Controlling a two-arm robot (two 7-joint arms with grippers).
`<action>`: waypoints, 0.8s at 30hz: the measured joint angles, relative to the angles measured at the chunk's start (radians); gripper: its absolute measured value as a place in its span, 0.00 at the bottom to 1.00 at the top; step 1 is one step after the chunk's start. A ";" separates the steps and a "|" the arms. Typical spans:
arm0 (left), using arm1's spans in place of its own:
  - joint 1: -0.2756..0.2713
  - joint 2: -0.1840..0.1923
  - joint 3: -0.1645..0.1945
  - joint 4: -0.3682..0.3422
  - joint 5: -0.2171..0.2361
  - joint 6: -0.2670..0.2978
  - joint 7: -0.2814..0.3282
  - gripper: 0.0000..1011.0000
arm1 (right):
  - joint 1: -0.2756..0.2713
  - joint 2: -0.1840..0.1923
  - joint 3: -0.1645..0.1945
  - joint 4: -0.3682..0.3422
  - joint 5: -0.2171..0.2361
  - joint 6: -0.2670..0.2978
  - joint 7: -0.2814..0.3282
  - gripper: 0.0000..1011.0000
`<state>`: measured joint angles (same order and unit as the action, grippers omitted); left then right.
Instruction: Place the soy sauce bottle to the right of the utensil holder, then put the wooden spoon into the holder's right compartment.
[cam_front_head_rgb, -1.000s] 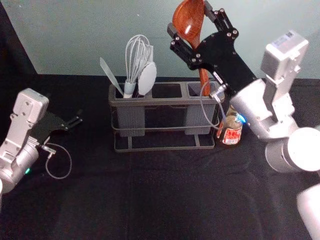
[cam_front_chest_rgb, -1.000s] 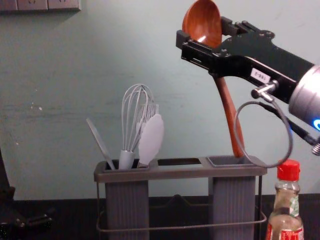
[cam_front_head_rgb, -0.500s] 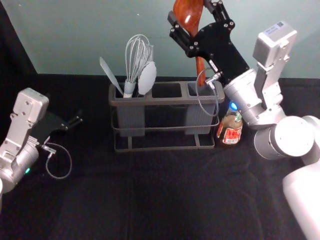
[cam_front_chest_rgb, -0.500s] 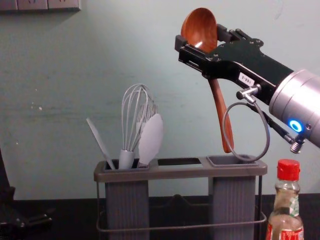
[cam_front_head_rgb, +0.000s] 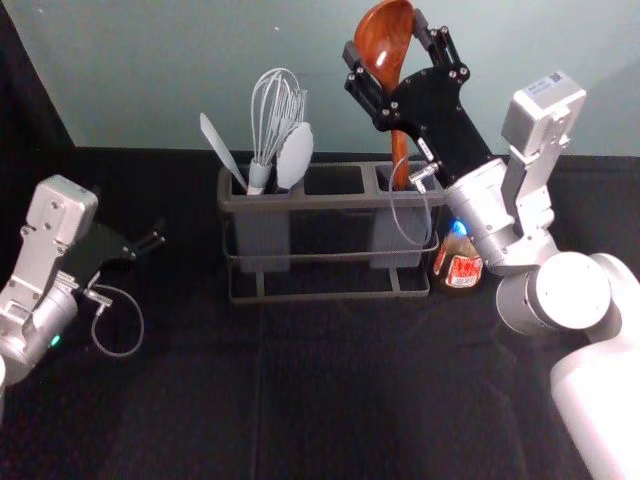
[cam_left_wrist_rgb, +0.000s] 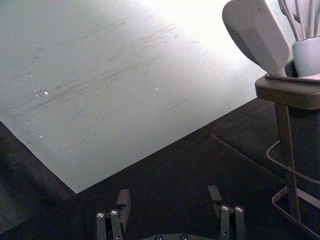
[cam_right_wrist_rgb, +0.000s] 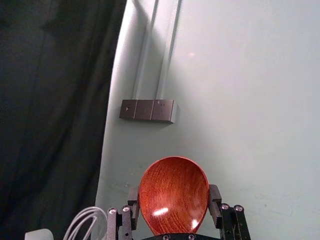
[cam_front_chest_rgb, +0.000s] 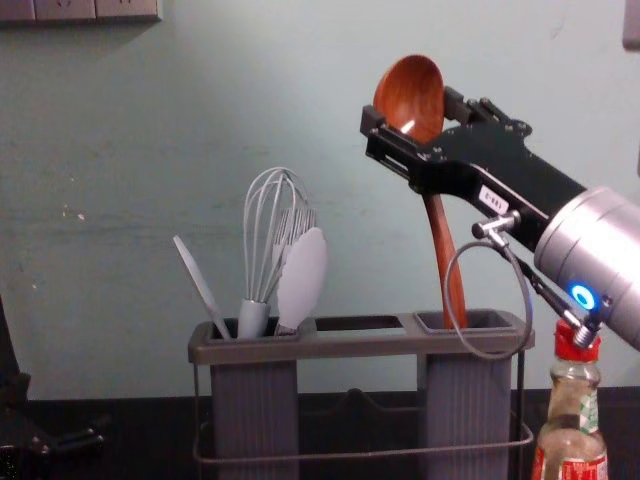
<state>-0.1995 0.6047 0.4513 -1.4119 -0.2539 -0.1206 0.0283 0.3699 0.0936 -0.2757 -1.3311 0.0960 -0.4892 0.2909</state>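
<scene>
Across the dark tabletop (cam_front_head_rgb: 300, 400) we go, and standing well back on it is the utensil holder (cam_front_chest_rgb: 360, 345), placed, I'd guess, so both arms can get at it from above. Its left compartment (cam_front_chest_rgb: 255, 410) has the whisk (cam_front_chest_rgb: 275, 235) and pale tools, so the right compartment (cam_front_chest_rgb: 468, 410) makes sense as the target! Over on the left, the left gripper (cam_left_wrist_rgb: 169, 196) is parked, fingers spread with nothing between them. High above the holder's right end, the right gripper (cam_right_wrist_rgb: 174, 194) is clamped on the wooden spoon (cam_front_chest_rgb: 445, 250), one finger each side of the bowl, a grip that looks chosen to leave the handle free to go in first. And the soy sauce bottle (cam_front_chest_rgb: 572, 440)? Just beside the holder on the right, where the task wants it, out of the spoon's way.

Now the line of it: bowl up, handle down, long axis close to upright, the top leaning a touch left in the chest view. The bottle's axis is upright, red cap (cam_front_chest_rgb: 577, 343) skyward. And the handle's tip (cam_front_chest_rgb: 456, 318) is right at the compartment's mouth; how deep, I can't tell. Straight down next, I'd say, minding the rim!
</scene>
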 joint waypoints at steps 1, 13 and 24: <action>0.000 0.000 0.000 0.000 0.000 0.000 0.000 1.00 | 0.000 0.000 0.000 0.000 0.000 0.000 0.000 0.83; 0.000 0.000 0.000 0.000 0.000 0.000 0.000 1.00 | -0.010 -0.013 0.015 0.044 0.014 -0.026 0.015 0.83; 0.000 0.000 0.000 0.000 0.000 0.000 0.000 1.00 | -0.024 -0.015 0.028 0.063 0.029 -0.040 0.027 0.83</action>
<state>-0.1995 0.6047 0.4514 -1.4120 -0.2539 -0.1205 0.0283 0.3455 0.0782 -0.2482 -1.2677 0.1253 -0.5289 0.3179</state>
